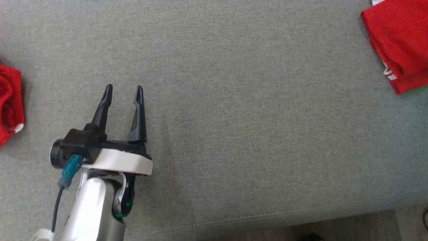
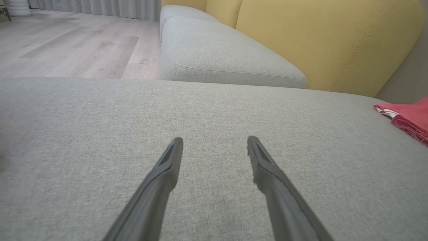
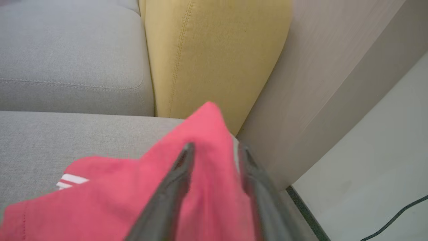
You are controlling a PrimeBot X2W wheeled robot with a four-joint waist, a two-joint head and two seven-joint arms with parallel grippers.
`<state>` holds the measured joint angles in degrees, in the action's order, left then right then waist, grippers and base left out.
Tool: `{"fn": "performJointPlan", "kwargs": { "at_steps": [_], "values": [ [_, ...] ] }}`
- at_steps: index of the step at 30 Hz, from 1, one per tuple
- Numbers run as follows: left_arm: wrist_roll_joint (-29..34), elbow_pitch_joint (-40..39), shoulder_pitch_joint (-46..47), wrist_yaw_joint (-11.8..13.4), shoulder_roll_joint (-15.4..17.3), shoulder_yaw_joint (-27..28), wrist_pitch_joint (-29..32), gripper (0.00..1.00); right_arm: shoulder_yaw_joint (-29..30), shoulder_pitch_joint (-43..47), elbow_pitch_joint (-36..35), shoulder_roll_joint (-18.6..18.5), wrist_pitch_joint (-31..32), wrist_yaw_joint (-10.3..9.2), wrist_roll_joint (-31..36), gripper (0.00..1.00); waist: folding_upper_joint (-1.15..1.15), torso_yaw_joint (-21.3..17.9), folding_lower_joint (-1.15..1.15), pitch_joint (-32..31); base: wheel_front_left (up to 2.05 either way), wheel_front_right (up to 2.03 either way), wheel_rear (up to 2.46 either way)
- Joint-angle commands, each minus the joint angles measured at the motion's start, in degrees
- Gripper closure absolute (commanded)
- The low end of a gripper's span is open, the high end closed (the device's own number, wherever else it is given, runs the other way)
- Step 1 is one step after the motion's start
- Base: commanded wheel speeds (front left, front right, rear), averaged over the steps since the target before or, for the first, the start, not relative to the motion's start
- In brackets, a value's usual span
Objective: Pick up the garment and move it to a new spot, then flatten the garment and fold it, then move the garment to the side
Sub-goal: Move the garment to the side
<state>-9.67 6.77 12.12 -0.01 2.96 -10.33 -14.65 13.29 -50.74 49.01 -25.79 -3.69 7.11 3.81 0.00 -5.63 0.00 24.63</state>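
A: Garment, where?
B: Red garment [image 1: 398,43] lies at the far right end of the gray seat [image 1: 250,117], top-right corner of the head view, near the yellow backrest [image 3: 214,50]. White stripes show on it.
A: Right gripper?
B: Right gripper [image 3: 216,146] is at the garment. Fingers part way apart, red fabric between them, and a peak of cloth stands up past the tips. It's blurry, but the gripper is opening, letting go.
A: Left?
B: Left gripper [image 1: 123,87] is low left in the head view, over bare seat. Fingers spread wide, released, well apart from the garment.
A: Anything else?
B: A second red cloth [image 1: 10,100], bunched at the left edge of the head view, apart from the left gripper.
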Motion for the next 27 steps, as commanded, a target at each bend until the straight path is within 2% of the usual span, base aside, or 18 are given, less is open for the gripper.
{"fn": "performJointPlan", "kwargs": {
  "at_steps": [1, 6, 14, 23, 27],
  "values": [
    [0.39, -2.11, 0.58, -0.09, 0.36, 1.88, -0.35, 0.00, 0.43, -1.48, -1.04, -1.24, -1.99, 0.37, 1.36, 0.00, 0.00, 0.09, 0.00, -0.01, 0.00, 0.00, 0.00],
    [0.27, -1.99, 0.51, 0.09, 0.28, 1.96, -0.35, 0.00, 1.18, -2.34, 0.73, 0.64, -4.75, 0.37, 4.14, 0.00, 0.00, -0.10, 0.00, -0.45, 0.00, 0.00, 0.00],
    [-0.19, -1.84, 0.53, 0.53, 0.20, 3.24, -0.35, 0.00, -2.02, -3.10, 0.39, 5.21, -7.30, 0.37, 4.07, 0.00, 0.00, -0.21, 0.00, -3.23, 0.00, 0.00, 0.00],
    [-1.59, -1.29, -1.12, 1.11, 0.08, 5.77, -0.35, 0.00, -8.93, 1.65, -4.27, 11.62, -8.19, 0.37, -2.68, 0.00, 0.00, 1.47, 0.00, -9.83, 0.00, 0.00, 0.00],
    [-2.42, -0.52, -2.03, 1.38, 0.03, 6.67, -0.35, 0.00, -11.85, 4.60, -6.18, 13.18, -7.78, 0.37, -5.53, 0.00, 0.00, 2.36, 0.00, -12.19, 0.00, 0.00, 0.00]
  ]
}}
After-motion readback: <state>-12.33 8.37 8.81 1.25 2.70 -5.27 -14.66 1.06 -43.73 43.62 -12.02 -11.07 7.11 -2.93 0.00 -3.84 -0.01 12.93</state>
